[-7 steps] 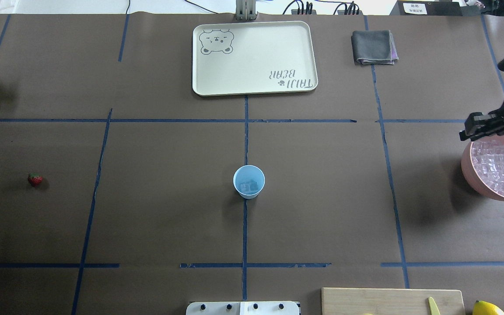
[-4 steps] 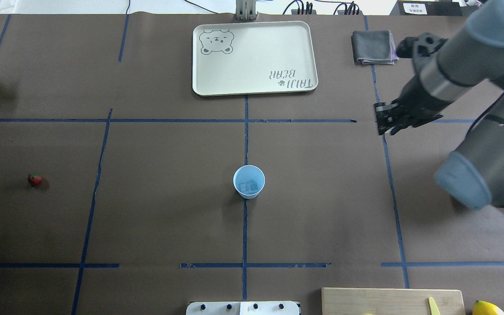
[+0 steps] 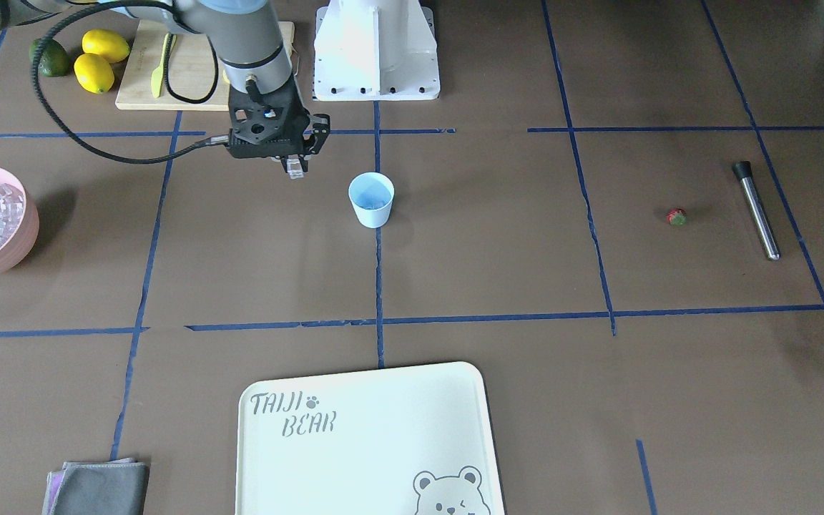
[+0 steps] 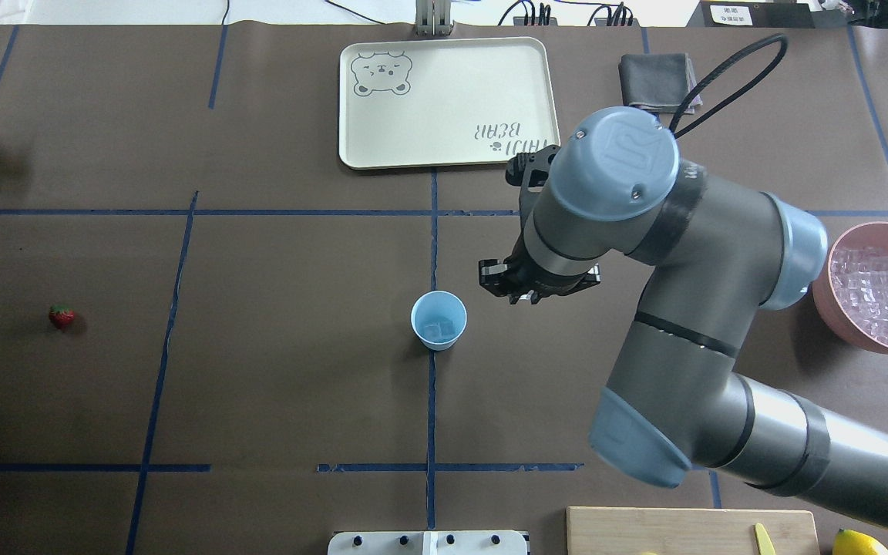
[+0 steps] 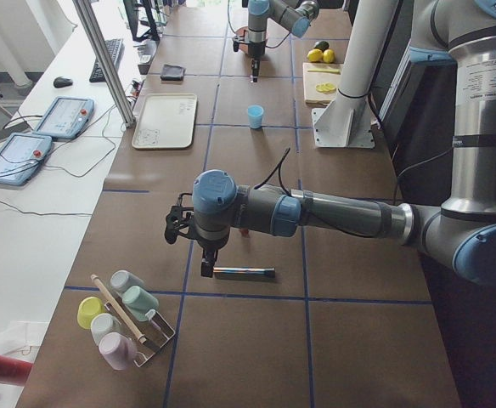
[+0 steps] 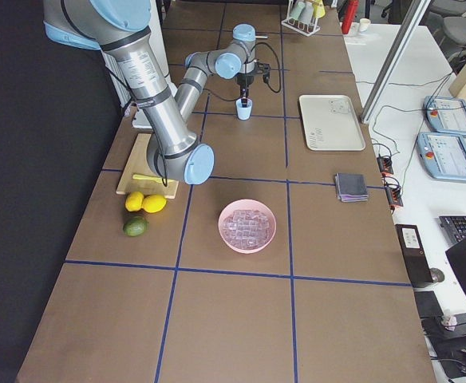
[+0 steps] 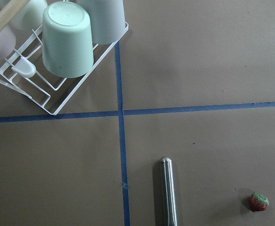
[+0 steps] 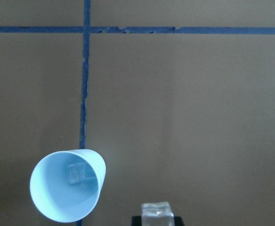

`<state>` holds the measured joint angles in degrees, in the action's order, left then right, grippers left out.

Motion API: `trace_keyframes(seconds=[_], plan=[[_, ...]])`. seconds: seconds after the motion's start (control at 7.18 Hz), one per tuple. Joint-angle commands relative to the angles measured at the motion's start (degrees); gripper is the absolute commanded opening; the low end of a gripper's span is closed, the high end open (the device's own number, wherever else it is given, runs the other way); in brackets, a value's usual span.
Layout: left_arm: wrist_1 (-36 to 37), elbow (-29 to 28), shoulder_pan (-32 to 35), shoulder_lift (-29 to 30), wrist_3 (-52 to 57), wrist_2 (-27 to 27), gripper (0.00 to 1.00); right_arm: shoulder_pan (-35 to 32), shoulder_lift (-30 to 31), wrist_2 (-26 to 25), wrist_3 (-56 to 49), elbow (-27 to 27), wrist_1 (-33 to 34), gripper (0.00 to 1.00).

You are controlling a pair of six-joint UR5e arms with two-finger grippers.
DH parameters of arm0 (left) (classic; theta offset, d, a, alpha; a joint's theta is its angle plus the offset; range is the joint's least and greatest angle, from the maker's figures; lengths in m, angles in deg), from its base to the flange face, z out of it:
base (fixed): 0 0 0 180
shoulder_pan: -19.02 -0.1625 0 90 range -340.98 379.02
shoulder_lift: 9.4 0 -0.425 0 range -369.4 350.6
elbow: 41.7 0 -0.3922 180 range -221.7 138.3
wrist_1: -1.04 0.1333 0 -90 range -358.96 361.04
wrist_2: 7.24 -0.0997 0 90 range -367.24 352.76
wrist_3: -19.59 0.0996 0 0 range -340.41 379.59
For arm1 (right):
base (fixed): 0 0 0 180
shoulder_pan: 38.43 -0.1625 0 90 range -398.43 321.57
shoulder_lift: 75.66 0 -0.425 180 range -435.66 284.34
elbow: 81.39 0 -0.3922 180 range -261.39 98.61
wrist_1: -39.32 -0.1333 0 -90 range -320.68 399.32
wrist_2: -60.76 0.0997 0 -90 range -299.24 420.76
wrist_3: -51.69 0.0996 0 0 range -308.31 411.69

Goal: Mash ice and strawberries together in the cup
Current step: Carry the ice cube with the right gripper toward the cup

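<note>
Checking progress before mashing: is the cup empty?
Not empty: the cup holds ice cubes at its bottom, seen overhead and by the right wrist camera.

Right arm (image 4: 683, 362) grey, blue caps (image 4: 615, 153), black cable (image 4: 721, 67)

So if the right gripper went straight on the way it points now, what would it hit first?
Probably the bare table paper, not the cup: the right gripper points down with its ice cube off to the cup's side.
</note>
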<state>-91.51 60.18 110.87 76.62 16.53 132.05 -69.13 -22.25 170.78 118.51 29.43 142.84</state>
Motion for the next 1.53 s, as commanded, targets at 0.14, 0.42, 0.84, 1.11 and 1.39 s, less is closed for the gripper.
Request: trace_keyframes(seconds=[0.14,0.42,0.84,1.11,1.39], plan=[[0.0,-0.2,0.0,-0.1,0.1,-0.1,1.0,5.9,-5.8,-6.3,3.6,-6.2,0.3,0.02],[0.0,-0.3,0.1,-0.1,0.1,-0.1,1.0,6.2,-8.5,-6.5,3.7,-9.7,0.3,0.02],[-0.1,-0.2,0.1,-0.7,0.2,-0.1,1.0,6.2,-13.1,-7.2,3.5,-16.0,0.0,0.02],[-0.1,-0.3,0.0,-0.7,0.2,-0.1,1.0,6.2,-13.6,-7.2,3.2,-17.0,0.0,0.03],[-0.1,-0.3,0.0,-0.7,0.2,-0.1,1.0,6.2,-13.4,-7.1,3.1,-17.0,0.0,0.18]])
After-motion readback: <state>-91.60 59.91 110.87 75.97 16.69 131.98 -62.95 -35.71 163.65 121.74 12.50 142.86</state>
